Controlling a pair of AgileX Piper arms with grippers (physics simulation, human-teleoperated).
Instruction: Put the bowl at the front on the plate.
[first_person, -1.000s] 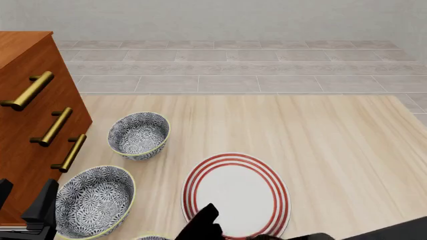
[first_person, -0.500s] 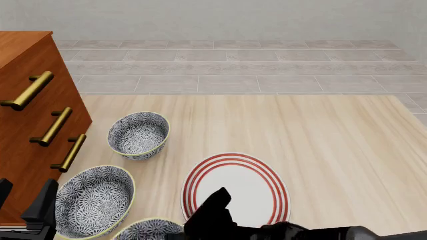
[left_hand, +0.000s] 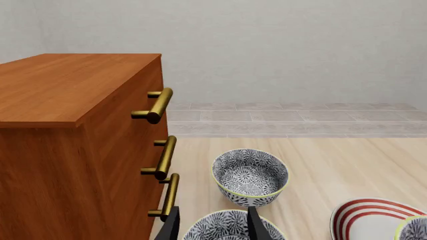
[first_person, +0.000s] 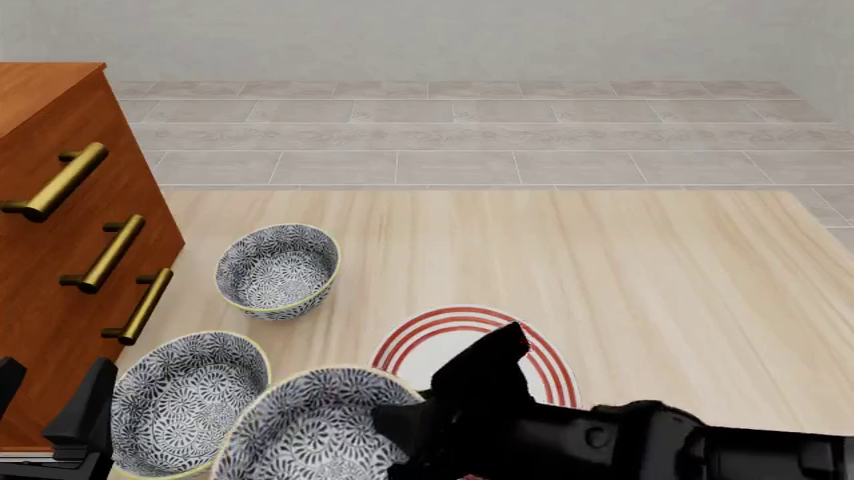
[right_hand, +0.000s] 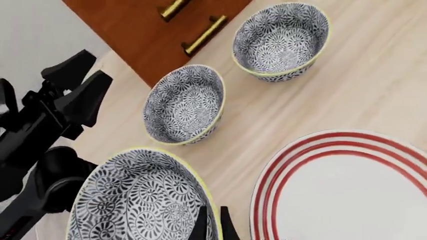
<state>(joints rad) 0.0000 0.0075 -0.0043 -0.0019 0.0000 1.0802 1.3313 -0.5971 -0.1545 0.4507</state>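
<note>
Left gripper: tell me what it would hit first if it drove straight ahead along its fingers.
Probably the patterned blue-grey and white bowl lying between the left gripper's open fingers. Beyond it stands a second patterned bowl, beside the wooden drawer cabinet. Depth is uncertain, so the fingers might pass above the near bowl's rim.

A wooden dresser (first_person: 60, 230) with three brass handles (first_person: 110, 252) stands beside the left gripper (first_person: 54, 425). Two patterned bowls sit on the table (first_person: 667, 290) — the nearer bowl (first_person: 187, 400) just beside that gripper, the farther bowl (first_person: 278, 270) beyond it.
</note>
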